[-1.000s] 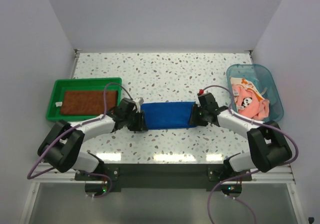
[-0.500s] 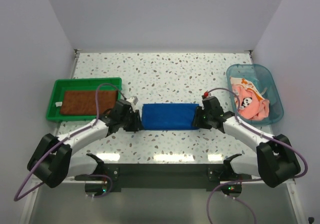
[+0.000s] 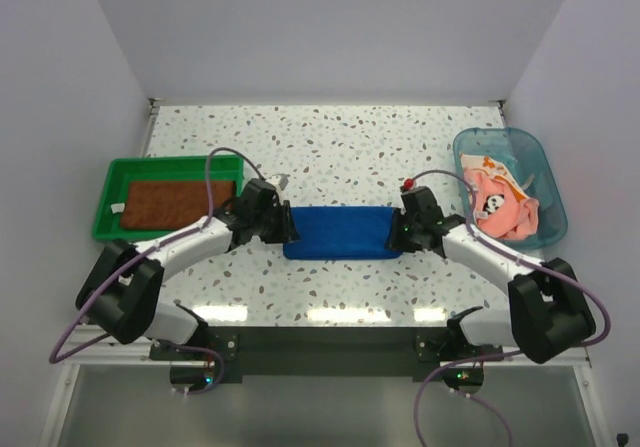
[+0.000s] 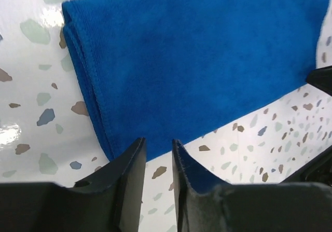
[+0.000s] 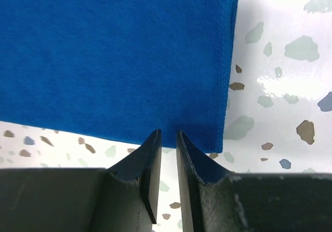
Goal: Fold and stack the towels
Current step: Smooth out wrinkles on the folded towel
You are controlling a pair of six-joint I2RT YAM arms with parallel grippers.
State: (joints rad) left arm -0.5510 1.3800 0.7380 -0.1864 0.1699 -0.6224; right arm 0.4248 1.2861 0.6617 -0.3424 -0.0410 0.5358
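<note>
A royal blue towel [image 3: 338, 231] lies folded into a flat strip mid-table. My left gripper [image 3: 287, 229] is at its left end. In the left wrist view the towel [image 4: 197, 55] lies just beyond the gripper [image 4: 158, 141], whose jaws stand slightly apart with bare table between them. My right gripper [image 3: 397, 233] is at the towel's right end. In the right wrist view its tips [image 5: 168, 132] reach the towel's [image 5: 114, 55] near edge, narrowly open with nothing between them. A rust-brown towel [image 3: 170, 204] lies flat in the green tray [image 3: 105, 229]. Pink [image 3: 500, 209] and orange [image 3: 492, 167] towels lie crumpled in the tub.
The green tray stands at the left edge of the table. The clear blue tub [image 3: 548, 182] stands at the right edge, close behind the right arm. White walls close in the back and both sides.
The right jaws have narrowed. The left gripper has shifted back along the towel's left end. The blue towel lies flat in about the same place.
</note>
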